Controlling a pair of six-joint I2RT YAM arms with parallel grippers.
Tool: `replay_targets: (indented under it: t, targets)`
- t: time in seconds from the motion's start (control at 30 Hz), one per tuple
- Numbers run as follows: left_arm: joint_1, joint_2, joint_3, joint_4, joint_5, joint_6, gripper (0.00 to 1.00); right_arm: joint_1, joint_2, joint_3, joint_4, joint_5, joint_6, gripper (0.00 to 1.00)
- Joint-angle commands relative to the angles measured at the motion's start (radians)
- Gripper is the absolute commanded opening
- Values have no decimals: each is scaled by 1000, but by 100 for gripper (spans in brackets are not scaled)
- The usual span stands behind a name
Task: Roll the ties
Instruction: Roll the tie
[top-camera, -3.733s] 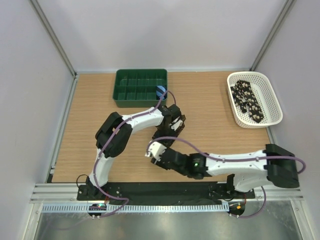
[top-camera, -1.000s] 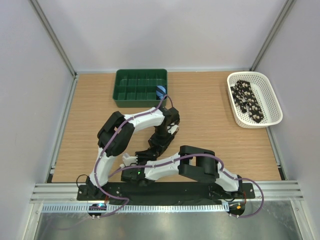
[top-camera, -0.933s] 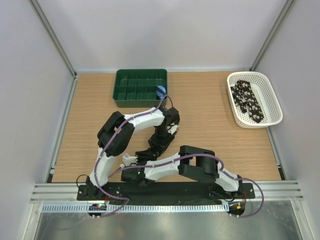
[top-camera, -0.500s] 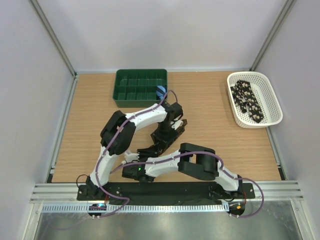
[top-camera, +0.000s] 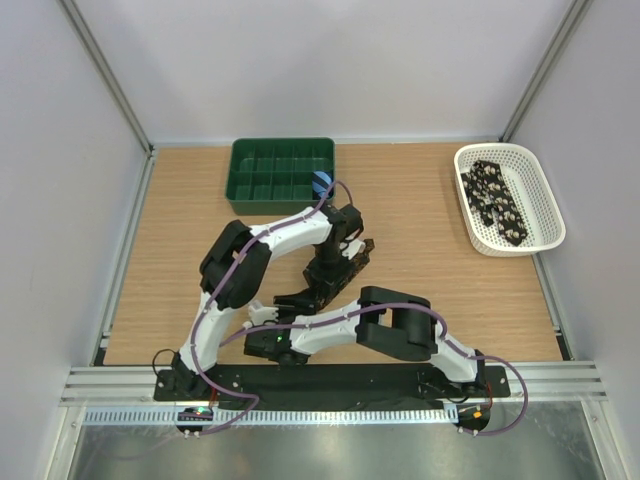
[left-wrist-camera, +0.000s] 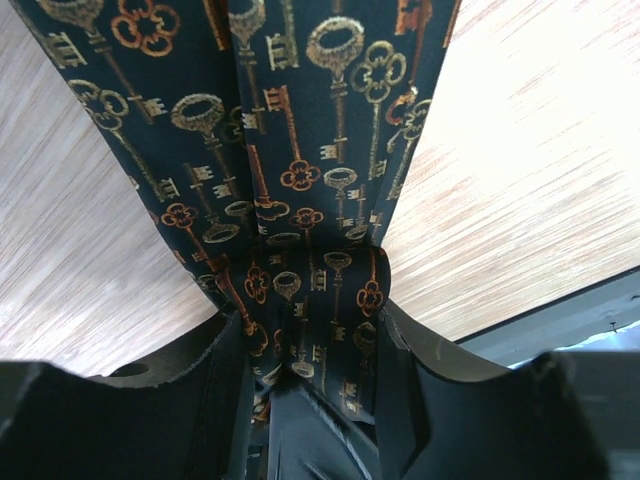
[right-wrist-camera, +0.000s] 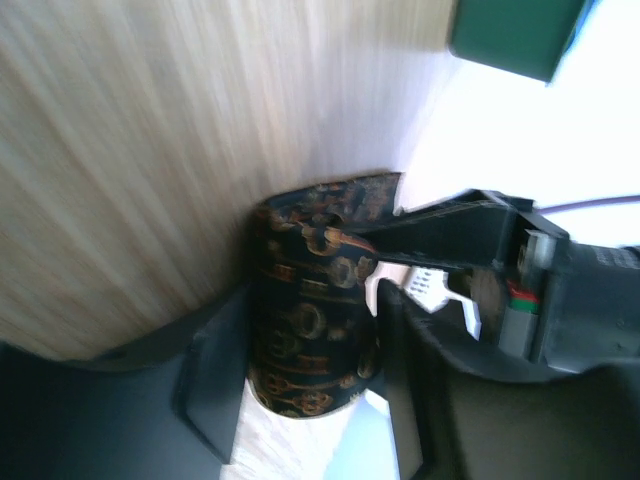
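Note:
A dark tie (left-wrist-camera: 290, 130) with gold and orange key prints hangs between both grippers above the wooden table. My left gripper (left-wrist-camera: 310, 370) is shut on a bunched part of it. In the top view the left gripper (top-camera: 335, 272) is at table centre with the tie (top-camera: 356, 256) beside it. My right gripper (right-wrist-camera: 310, 375) is opening around the rolled end of the tie (right-wrist-camera: 305, 320). In the top view the right gripper (top-camera: 298, 298) is just near-left of the left one. More ties (top-camera: 497, 200) lie in the white basket.
A white basket (top-camera: 545, 205) stands at the far right. A green compartment tray (top-camera: 282, 175) stands at the back, with a small blue striped roll (top-camera: 321, 184) in its right corner. The right arm's elbow (top-camera: 395, 325) is folded over the near table edge.
Since 3.7 s ago the right arm has folded in and its gripper has moved left under the left gripper. In the last second the left gripper has shifted slightly right with the tie.

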Motion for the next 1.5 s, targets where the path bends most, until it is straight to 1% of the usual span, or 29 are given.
replay_targets:
  t: [0.0,0.13,0.23,0.43,0.57,0.73,0.8,0.83,0.93,1.0,1.13,1.3,1.33,1.47]
  targets:
    - [3,13,-48,25,-5,22,40,5,-7,-5,21,-29,40,60]
    - [0,11,-54,21,-14,22,37,2,3,-5,1,-21,49,63]
    - [-2,14,-45,-18,-13,32,34,0,6,-20,4,-32,55,66]
    - [-13,22,-8,-123,1,53,31,-9,10,-28,5,-37,52,67]
    - [-26,7,-7,-156,4,53,31,-18,12,-31,2,-35,47,67]
    - [-39,9,-7,-194,28,68,31,-24,18,-34,1,-26,38,65]
    - [-42,19,-13,-202,42,76,31,-27,24,-31,-10,-20,38,63]
    - [-43,25,-16,-209,44,79,32,-32,30,-27,-21,-14,41,59]
    - [-43,22,-15,-210,33,67,32,-36,41,-13,-44,-3,61,57]
    - [-43,13,-9,-196,28,53,33,-33,50,12,-79,-6,98,62]
    - [-42,19,28,-179,56,30,32,-27,85,59,-141,15,139,64]
    - [-37,23,59,-180,45,19,33,2,46,67,-141,-15,139,68]
    - [-36,22,61,-183,42,18,32,5,36,78,-147,-14,165,68]
    - [-34,23,74,-205,42,21,31,7,39,95,-173,28,146,70]
